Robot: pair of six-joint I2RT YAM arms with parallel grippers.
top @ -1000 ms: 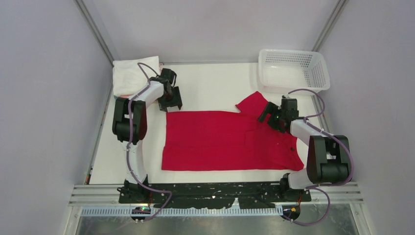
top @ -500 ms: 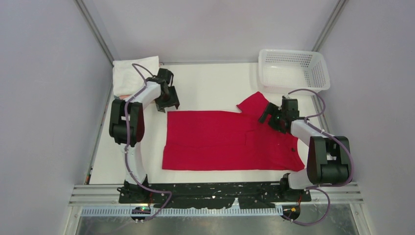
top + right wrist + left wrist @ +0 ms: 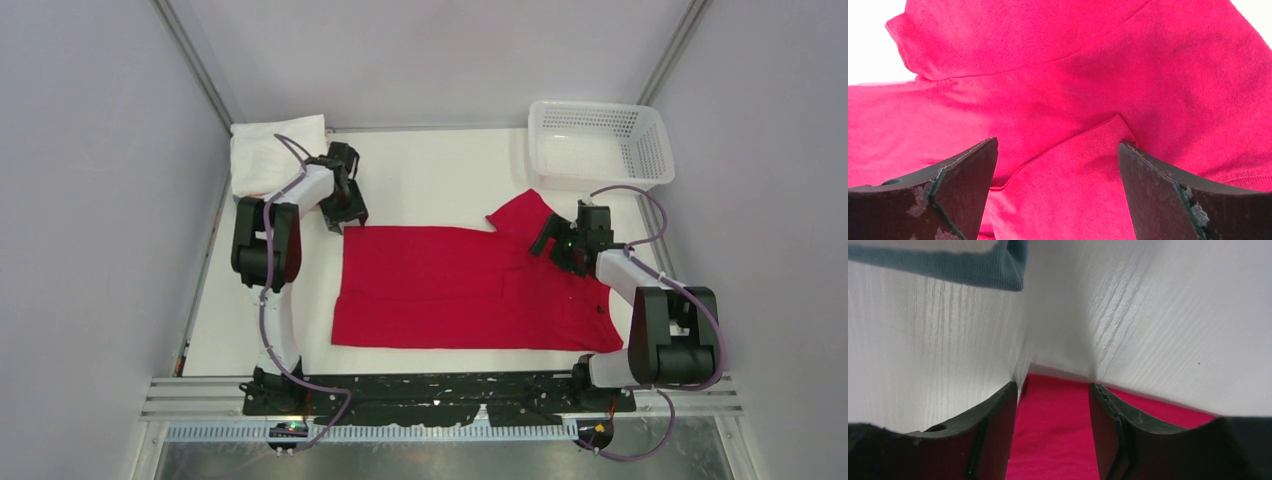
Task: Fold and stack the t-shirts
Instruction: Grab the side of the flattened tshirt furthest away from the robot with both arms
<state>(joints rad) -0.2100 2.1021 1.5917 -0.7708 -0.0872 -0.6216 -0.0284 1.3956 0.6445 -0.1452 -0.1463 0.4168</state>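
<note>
- The red t-shirt (image 3: 470,285) lies spread flat in the middle of the white tabletop (image 3: 430,170). It lies sideways, with its straight hem toward the left arm and its sleeves toward the right arm.
- One sleeve (image 3: 518,212) sticks out toward the far edge, pointing at the basket and almost reaching it.
- The left end effector (image 3: 345,215) sits at the far left corner of the red t-shirt. In the left wrist view its two fingers stand apart, with the edge of the red cloth running between them and bare tabletop beyond. It grips nothing.
- The right end effector (image 3: 548,240) is over the shoulder area, just beside the raised sleeve. In the right wrist view its fingers are spread wide, with a seamed fold of red cloth lying between them. The fingers are not closed on the cloth.
- Whether either end effector's tips touch the cloth cannot be told.
- A white folded t-shirt (image 3: 270,150) rests in the far left corner of the tabletop, close behind the left arm's wrist.
- At the top of the left wrist view a teal-blue cloth (image 3: 948,265) shows under a white layer, apart from the red t-shirt.
- The white mesh basket (image 3: 655,150) stands upright in the far right corner of the tabletop. Its perforated floor and walls are in plain sight from above, and no shirt touches it.
</note>
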